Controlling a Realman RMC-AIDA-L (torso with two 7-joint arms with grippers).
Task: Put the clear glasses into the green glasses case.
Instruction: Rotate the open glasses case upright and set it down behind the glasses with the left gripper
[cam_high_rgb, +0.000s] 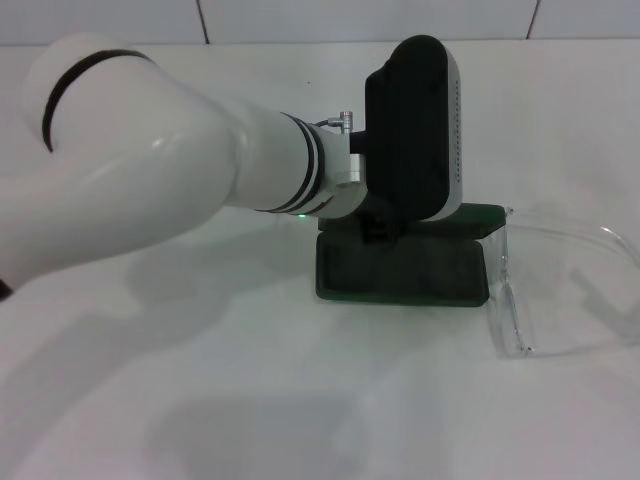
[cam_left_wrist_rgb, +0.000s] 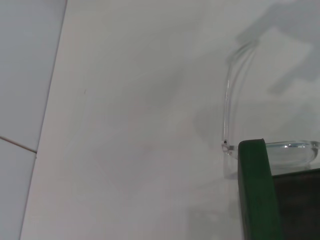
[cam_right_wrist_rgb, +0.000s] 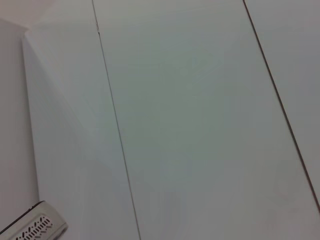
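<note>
The green glasses case (cam_high_rgb: 400, 270) lies open on the white table, its dark lining facing up and its lid (cam_high_rgb: 485, 216) lying back behind it. Just right of the case rest the clear glasses (cam_high_rgb: 515, 300), one temple arm stretching off to the right. My left arm reaches in from the left, and my left gripper (cam_high_rgb: 380, 230) hangs low over the case's back left corner, mostly hidden behind its black wrist housing. The left wrist view shows a green case edge (cam_left_wrist_rgb: 252, 190) with a clear temple arm (cam_left_wrist_rgb: 227, 110) and a lens (cam_left_wrist_rgb: 292, 150) beside it. My right gripper is out of view.
The white table (cam_high_rgb: 200, 400) runs out to the left and front of the case. A tiled wall (cam_high_rgb: 300, 20) stands behind it. The right wrist view shows only pale panels (cam_right_wrist_rgb: 200, 125) and the corner of a white vented part (cam_right_wrist_rgb: 37, 227).
</note>
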